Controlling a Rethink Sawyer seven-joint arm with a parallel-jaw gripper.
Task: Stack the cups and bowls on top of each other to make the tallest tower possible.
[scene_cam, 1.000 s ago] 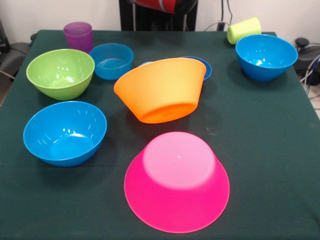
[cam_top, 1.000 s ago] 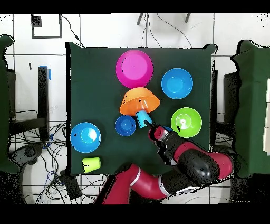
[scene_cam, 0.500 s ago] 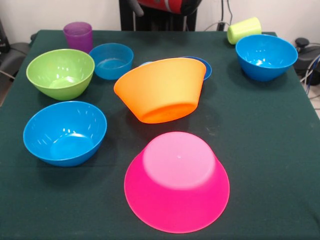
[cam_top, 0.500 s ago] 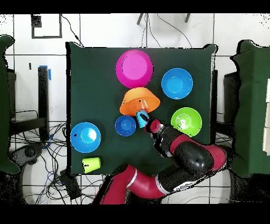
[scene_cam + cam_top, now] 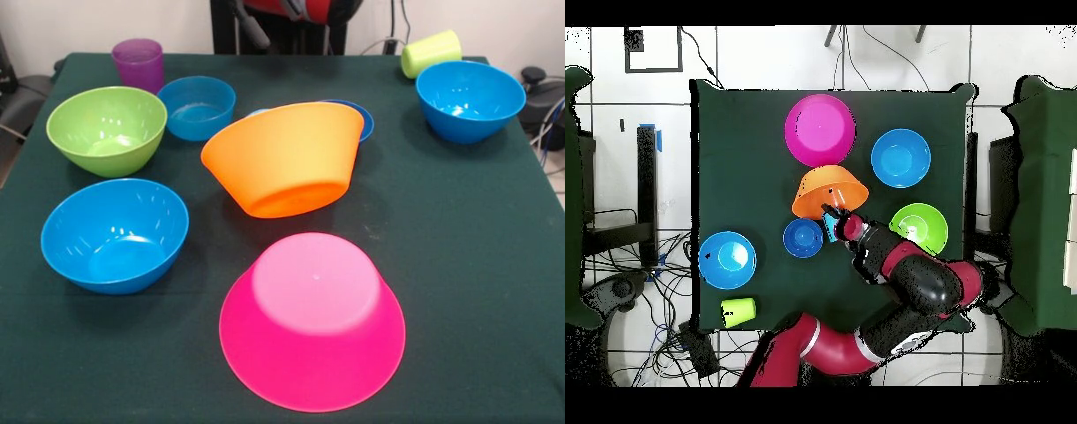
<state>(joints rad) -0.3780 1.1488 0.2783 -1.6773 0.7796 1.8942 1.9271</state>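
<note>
Reaching out from the bottom of the overhead view, the red and black arm [image 5: 905, 290] ends in a gripper [image 5: 833, 214] right at the orange bowl's [image 5: 284, 157] rim, over a bit of light blue that is mostly hidden beneath it; the claw is open. In the front view only red and black parts of the arm show at the top edge. No tower stands. The orange bowl sits tilted near the middle of the green table [image 5: 468, 265], with the small dark-blue bowl [image 5: 360, 117] just behind it. The big pink bowl [image 5: 312, 322] lies upside down by itself at the near edge, apart from the orange one. To the left in the front view, a medium blue bowl [image 5: 115, 234] sits upright, with the green bowl [image 5: 107, 129] behind it and the small light-blue bowl [image 5: 196, 107] just beside that. The purple cup [image 5: 139, 64] stands upright at the far left corner. The second medium blue bowl [image 5: 470, 100] sits far right, and the yellow-green cup [image 5: 431, 53] lies on its side behind it.
</note>
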